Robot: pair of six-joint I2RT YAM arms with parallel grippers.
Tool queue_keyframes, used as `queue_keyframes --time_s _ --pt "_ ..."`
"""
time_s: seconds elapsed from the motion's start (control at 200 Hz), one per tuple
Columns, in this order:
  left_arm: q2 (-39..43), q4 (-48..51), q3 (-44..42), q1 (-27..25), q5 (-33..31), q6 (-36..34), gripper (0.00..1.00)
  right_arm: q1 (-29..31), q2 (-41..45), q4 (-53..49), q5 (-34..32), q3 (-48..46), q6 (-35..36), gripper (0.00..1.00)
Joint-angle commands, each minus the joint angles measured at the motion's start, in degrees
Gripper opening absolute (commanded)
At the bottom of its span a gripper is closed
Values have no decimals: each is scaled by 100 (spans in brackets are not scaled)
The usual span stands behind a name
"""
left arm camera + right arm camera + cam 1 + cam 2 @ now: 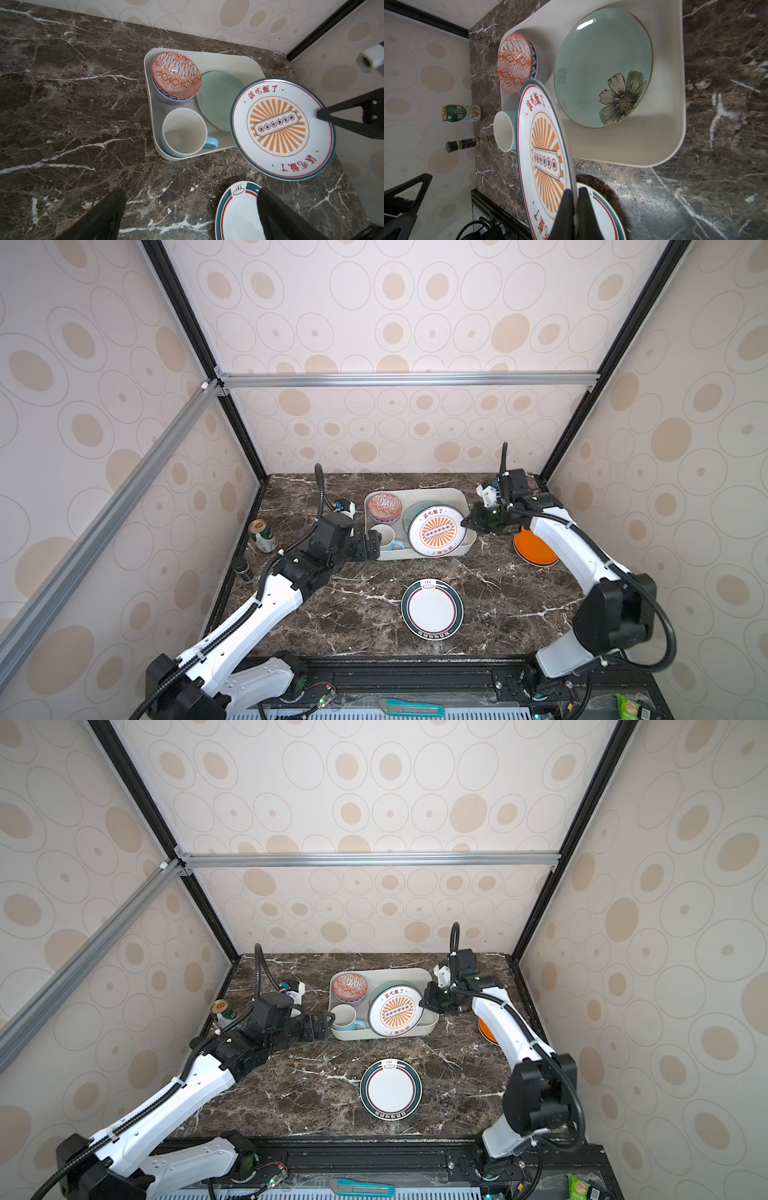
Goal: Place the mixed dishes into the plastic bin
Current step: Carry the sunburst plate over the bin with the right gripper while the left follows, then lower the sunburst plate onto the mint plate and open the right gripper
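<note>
**Orange-sunburst plate (435, 531) held over the plastic bin (432, 495)**

Its rim is pinched by the right hand (466, 525) — partly above the teal floral plate (602, 62). Left hand (374, 546) gapes empty beside the bin; green-rimmed plate (432, 611) lies on the table (353, 614).

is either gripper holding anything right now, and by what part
The right gripper pinches the sunburst plate by its rim, on the edge nearest that arm. The left gripper is open and holds nothing.

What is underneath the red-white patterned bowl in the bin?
The red-white patterned bowl nests in a lavender bowl; only that bowl's outer wall and a blue-white patterned strip show. The rest and the plastic bin's floor below are covered.
</note>
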State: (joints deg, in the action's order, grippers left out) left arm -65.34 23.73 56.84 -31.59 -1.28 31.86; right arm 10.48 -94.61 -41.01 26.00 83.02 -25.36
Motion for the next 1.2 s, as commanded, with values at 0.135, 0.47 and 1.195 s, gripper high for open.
queue_keyframes --time_s 0.135,0.47,1.195 --pt "-940 -308 422 332 599 -398 99 -263 -1739 69 292 1463 145 0" --pt "-1479 -694 403 619 890 -390 99 -283 -3094 -173 362 2669 224 0" --pt "-1037 -877 -150 650 1077 -214 99 -283 -2961 -588 -59 2288 503 46"
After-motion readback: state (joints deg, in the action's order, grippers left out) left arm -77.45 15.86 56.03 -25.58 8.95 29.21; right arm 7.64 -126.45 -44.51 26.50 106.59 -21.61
